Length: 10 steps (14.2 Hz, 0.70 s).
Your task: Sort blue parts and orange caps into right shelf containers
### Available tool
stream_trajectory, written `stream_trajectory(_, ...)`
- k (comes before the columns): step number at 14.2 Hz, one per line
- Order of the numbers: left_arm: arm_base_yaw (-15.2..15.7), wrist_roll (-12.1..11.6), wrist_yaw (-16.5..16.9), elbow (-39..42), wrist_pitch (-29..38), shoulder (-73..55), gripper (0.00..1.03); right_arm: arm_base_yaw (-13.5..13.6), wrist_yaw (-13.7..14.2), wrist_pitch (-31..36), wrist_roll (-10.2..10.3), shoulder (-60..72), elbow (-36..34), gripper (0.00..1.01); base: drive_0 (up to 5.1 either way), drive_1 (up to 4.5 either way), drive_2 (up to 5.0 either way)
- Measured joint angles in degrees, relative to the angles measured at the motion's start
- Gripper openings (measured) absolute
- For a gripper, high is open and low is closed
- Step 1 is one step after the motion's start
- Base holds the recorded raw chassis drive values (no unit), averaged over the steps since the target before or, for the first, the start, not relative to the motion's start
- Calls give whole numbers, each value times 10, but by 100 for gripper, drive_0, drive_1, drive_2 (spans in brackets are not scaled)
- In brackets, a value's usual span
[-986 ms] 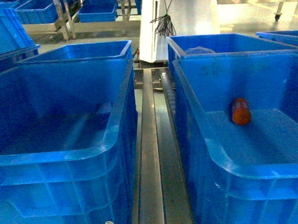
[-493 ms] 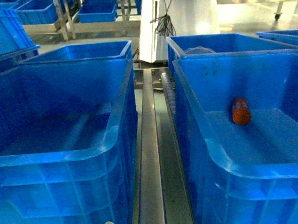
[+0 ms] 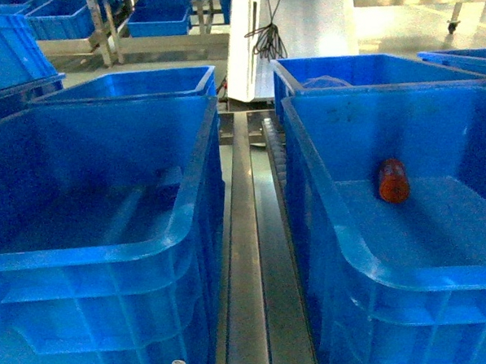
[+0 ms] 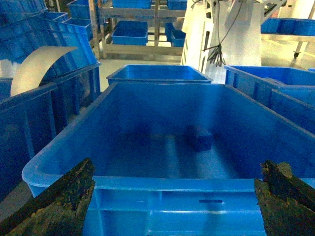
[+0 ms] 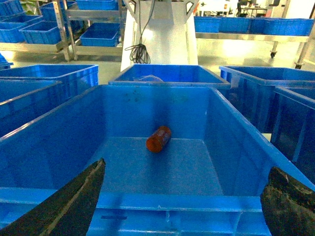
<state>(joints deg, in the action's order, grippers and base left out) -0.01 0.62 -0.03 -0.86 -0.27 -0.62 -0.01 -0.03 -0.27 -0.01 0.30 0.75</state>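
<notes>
My right gripper [image 5: 179, 206] fingers spread apart; one orange bottle [image 5: 158, 139] at 12 o'clock. Left gripper [image 4: 174, 201] spread too; one blue part [image 4: 199, 137] ahead.

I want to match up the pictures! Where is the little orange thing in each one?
Head view: the orange bottle lies on the floor of the right bin, right of centre.
Left wrist view: not in it; that bin holds only a dark blue part.
Right wrist view: the bottle lies mid-picture, near the far wall.
Shared landmark: the white post with black hanging cables.
</notes>
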Motion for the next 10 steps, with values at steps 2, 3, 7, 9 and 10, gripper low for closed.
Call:
stream_trajectory(2,0,0,0,0,0,0,98,0,0,0,0,0,0,98,0,0,0)
stream_trajectory(3,0,0,0,0,0,0,98,0,0,0,0,0,0,98,0,0,0)
stream_trajectory(7,0,0,0,0,0,0,98,0,0,0,0,0,0,98,0,0,0)
stream_trajectory(9,0,0,0,0,0,0,98,0,0,0,0,0,0,98,0,0,0)
stream_trajectory(10,0,0,0,0,0,0,98,0,0,0,0,0,0,98,0,0,0)
